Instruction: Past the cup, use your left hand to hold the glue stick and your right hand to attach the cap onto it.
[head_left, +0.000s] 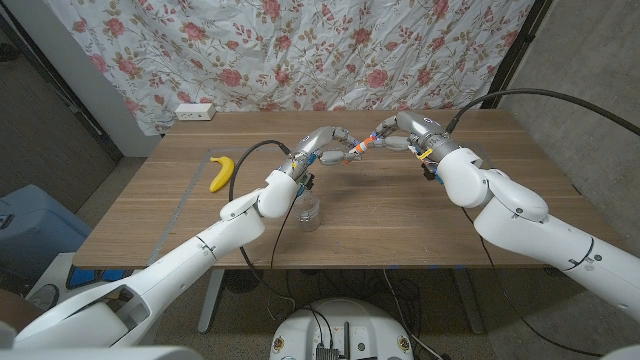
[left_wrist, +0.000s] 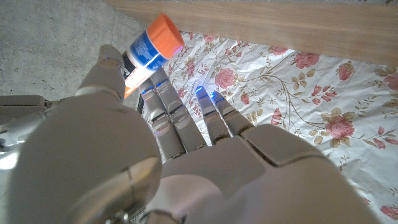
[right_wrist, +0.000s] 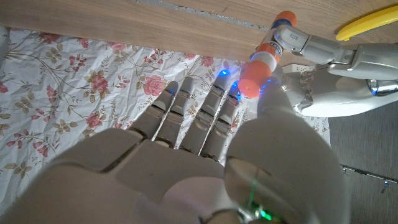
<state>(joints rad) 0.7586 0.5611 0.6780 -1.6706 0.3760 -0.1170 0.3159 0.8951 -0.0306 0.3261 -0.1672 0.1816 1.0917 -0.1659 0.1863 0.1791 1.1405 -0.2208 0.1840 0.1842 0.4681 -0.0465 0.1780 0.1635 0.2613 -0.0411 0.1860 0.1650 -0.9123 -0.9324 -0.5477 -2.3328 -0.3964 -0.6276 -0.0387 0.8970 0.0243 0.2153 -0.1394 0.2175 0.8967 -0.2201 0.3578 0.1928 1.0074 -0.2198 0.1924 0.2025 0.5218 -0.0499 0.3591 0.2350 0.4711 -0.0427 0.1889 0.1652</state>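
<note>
Glue stick (head_left: 357, 151) hangs in the air over the far middle of the wooden table (head_left: 400, 220), caught between the two hands. Its white and blue body with an orange end shows clearly in the left wrist view (left_wrist: 152, 46), held between the thumb and fingers of the left hand (head_left: 325, 143), whose other fingers (left_wrist: 214, 112) reach out straight. The right hand (head_left: 402, 128) meets the stick from the right, its thumb and fingers closed on the orange cap (right_wrist: 250, 86) at that end of the stick. A clear cup (head_left: 308, 208) stands on the table nearer the robot, under the left forearm. A yellow banana (head_left: 221, 172) lies well to the left. A floral cloth (head_left: 350, 50) hangs behind the table.
</note>
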